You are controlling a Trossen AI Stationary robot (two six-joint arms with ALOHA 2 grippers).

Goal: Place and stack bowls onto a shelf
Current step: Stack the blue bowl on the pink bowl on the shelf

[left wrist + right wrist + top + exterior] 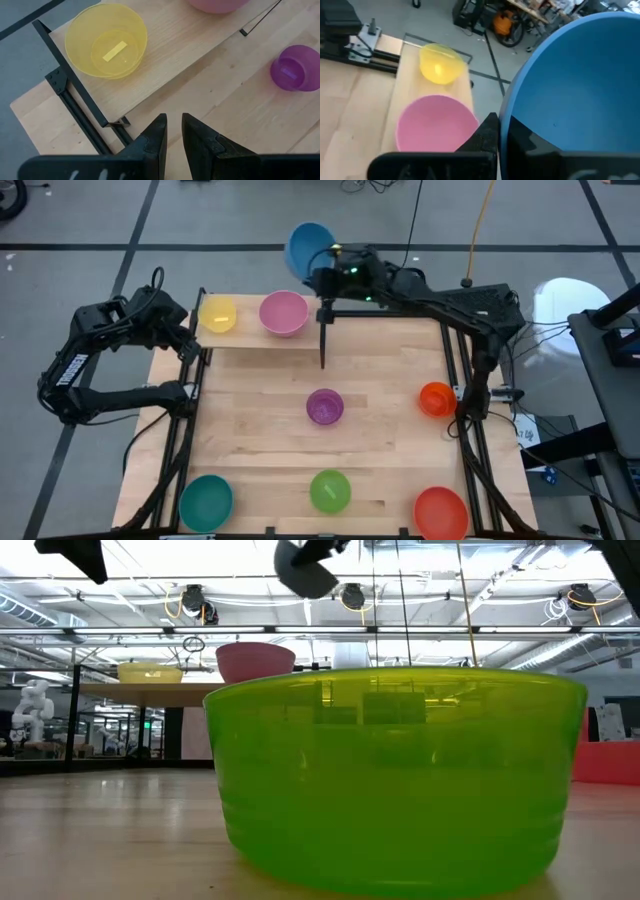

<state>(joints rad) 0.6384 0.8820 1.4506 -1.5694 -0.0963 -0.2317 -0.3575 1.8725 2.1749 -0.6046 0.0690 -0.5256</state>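
Observation:
A small wood shelf (255, 340) on black posts stands at the table's far side. On it sit a yellow bowl (217, 313) and a pink bowl (283, 313), both upright on their bases. My right gripper (328, 272) is above the shelf's far right end, shut on a blue bowl (308, 246). My left gripper (188, 343) hangs off the shelf's left end, fingers (160, 132) nearly together and holding nothing. In the left wrist view the yellow bowl (107, 40) lies ahead. The right wrist view shows the pink bowl (436, 122) and the yellow bowl (439, 62) below. My right gripper (502, 125) pinches the blue bowl's rim (507, 107), one finger inside the bowl and one finger (487, 132) outside its wall. The bowl is lifted clear and tipped on its side, its opening turned away from the shelf's bowls.
On the tabletop stand a purple bowl (324, 406) in the middle, an orange bowl (436, 398) at the right edge, and teal (206, 502), green (330, 490) and red (440, 513) bowls along the near edge. A thin black shelf post (323, 345) stands by the pink bowl.

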